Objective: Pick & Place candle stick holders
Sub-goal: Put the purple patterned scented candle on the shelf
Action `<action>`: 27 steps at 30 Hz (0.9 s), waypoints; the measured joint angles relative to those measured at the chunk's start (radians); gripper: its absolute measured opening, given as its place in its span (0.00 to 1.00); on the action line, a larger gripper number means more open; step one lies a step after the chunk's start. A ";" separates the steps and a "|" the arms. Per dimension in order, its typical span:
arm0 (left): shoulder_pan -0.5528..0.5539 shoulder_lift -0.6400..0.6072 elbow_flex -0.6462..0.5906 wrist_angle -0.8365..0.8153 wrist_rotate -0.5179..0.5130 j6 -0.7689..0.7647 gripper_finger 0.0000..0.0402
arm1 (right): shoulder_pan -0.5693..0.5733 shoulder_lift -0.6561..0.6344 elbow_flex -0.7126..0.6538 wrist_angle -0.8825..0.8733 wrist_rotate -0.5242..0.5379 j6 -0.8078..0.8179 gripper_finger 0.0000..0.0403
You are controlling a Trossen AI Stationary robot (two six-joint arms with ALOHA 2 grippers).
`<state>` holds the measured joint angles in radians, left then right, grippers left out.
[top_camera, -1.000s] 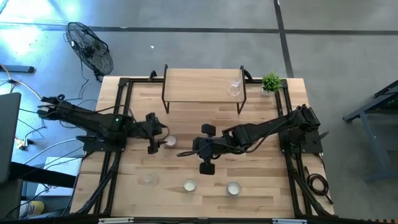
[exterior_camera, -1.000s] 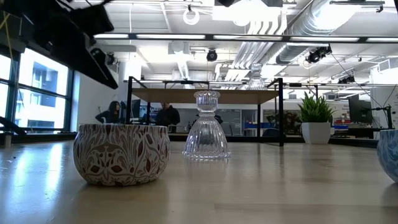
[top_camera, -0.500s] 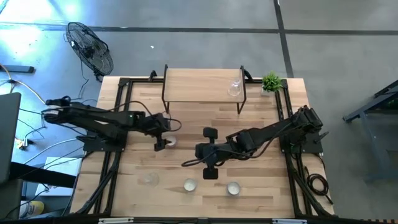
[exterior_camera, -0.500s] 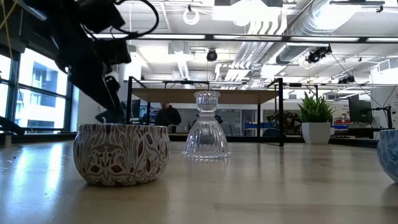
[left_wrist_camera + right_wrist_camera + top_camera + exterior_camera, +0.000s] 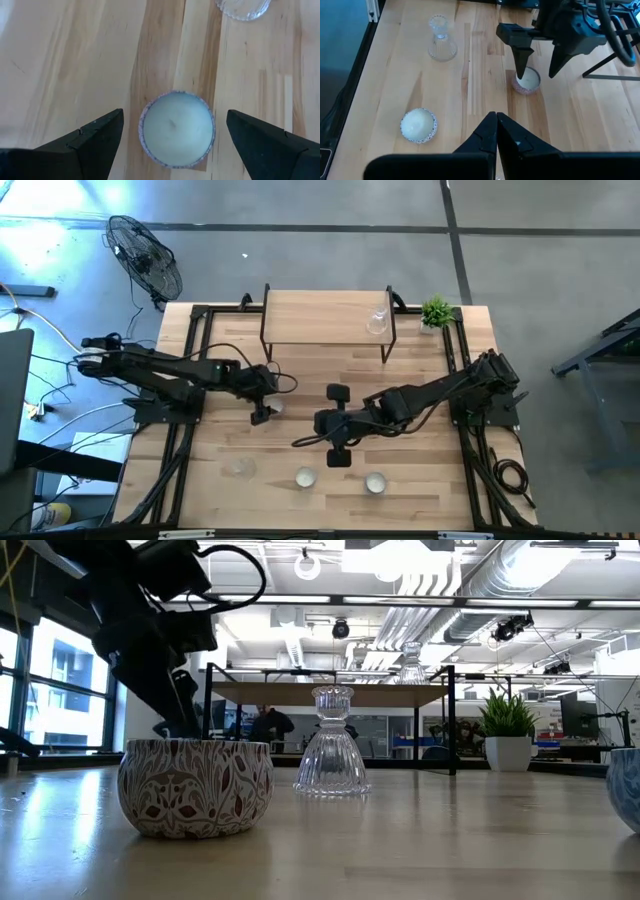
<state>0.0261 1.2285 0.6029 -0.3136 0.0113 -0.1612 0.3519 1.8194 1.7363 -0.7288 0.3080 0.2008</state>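
Observation:
A short round tealight cup (image 5: 176,128) with a white centre stands on the table left of the middle. My left gripper (image 5: 536,76) hangs open over it from the table's left, one finger on each side and a gap to both. Toward the near edge stand a clear glass stemmed holder (image 5: 240,468) and two more tealight cups (image 5: 305,477) (image 5: 375,482). Another glass holder (image 5: 377,320) stands on the wooden shelf (image 5: 320,315). My right gripper (image 5: 496,120) hangs shut above the table's middle, with nothing in it.
A small green plant (image 5: 436,312) in a white pot stands at the far right corner beside the shelf. Black frame rails (image 5: 185,430) run along both table sides. In the low view people show in the room far behind the table.
My left gripper has gone toward the table's right edge and down, onto the tealight cup, and now has one finger on each side of it. Its fingers have stayed open. The cup has not moved.

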 joint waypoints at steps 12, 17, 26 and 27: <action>0.000 0.000 0.000 0.005 0.001 0.000 0.87 | 0.002 0.000 0.000 -0.001 0.000 0.008 0.00; 0.000 0.000 0.000 0.004 0.001 0.000 0.87 | 0.002 0.000 0.000 -0.015 0.000 0.018 0.00; -0.029 0.000 0.000 -0.004 -0.134 -0.001 0.87 | 0.003 0.000 0.000 -0.015 0.000 0.026 0.00; -0.040 0.000 0.001 -0.003 -0.160 0.000 0.87 | 0.003 0.000 0.000 -0.015 0.000 0.026 0.00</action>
<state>-0.0139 1.2289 0.6037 -0.3170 -0.1489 -0.1616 0.3546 1.8194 1.7363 -0.7441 0.3080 0.2272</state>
